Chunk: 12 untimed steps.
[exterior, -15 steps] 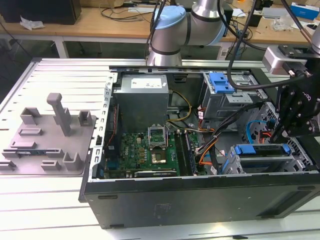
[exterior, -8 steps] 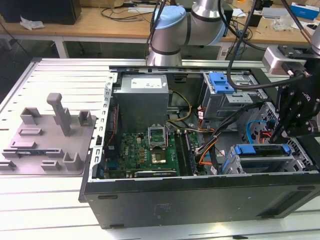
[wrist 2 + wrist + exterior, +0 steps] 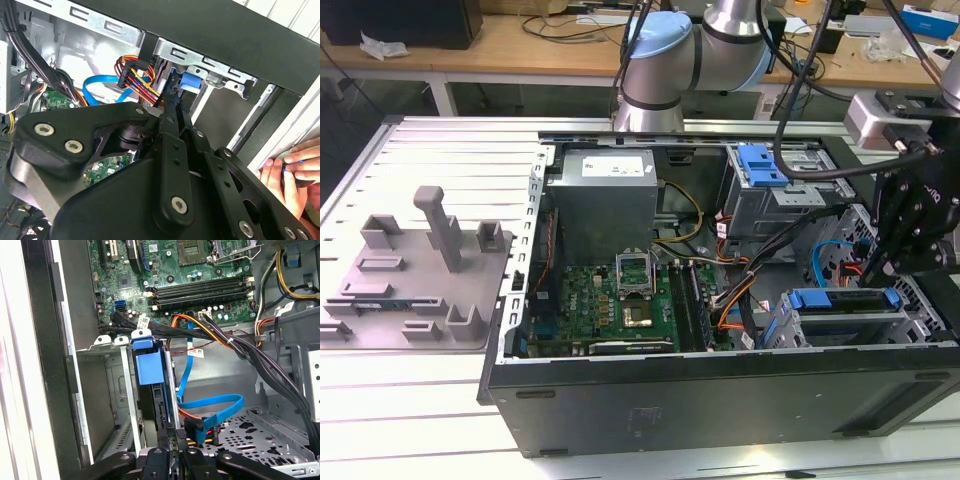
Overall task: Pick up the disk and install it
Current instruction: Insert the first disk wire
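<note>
Black gripper [image 3: 172, 452] linkage, foreground; jaws closed edge-on upon the disk [image 3: 150, 365].
Disk stands upright in the drive cage [image 3: 112, 342] at the open computer case [image 3: 720, 400] front corner; install step, seating under way; further straight push judged necessary.

Open PC case [image 3: 720, 400] lies on its side on the slatted table [image 3: 420, 420]. Green motherboard [image 3: 610, 300] sits mid-case, grey power supply [image 3: 605, 200] just beyond it. Blue latch [image 3: 760, 165] tops the metal cage at the far corner. Blue data cable [image 3: 210, 407] loops near the perforated tray. Grey fixture plate [image 3: 415, 280] w/ upright blocks sits off the exterior view's left, outside the case.
</note>
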Available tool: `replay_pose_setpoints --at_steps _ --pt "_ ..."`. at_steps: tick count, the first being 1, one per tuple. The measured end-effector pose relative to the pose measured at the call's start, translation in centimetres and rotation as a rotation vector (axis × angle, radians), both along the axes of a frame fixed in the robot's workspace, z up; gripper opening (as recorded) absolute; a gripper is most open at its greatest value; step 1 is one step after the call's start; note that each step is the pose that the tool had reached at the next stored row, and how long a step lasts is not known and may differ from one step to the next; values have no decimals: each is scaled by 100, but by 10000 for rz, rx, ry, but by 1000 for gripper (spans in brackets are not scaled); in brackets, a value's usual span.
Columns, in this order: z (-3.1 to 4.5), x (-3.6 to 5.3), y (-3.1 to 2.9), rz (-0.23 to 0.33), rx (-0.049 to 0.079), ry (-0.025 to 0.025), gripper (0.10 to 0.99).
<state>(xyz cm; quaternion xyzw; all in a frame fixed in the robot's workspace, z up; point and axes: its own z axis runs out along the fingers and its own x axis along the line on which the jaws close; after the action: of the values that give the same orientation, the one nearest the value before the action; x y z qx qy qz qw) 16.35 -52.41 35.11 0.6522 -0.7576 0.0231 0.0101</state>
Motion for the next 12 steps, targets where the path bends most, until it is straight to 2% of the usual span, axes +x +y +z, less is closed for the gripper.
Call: replay_pose_setpoints --at_steps 12 --pt "-6 -9 -13 0 -1 0 169"
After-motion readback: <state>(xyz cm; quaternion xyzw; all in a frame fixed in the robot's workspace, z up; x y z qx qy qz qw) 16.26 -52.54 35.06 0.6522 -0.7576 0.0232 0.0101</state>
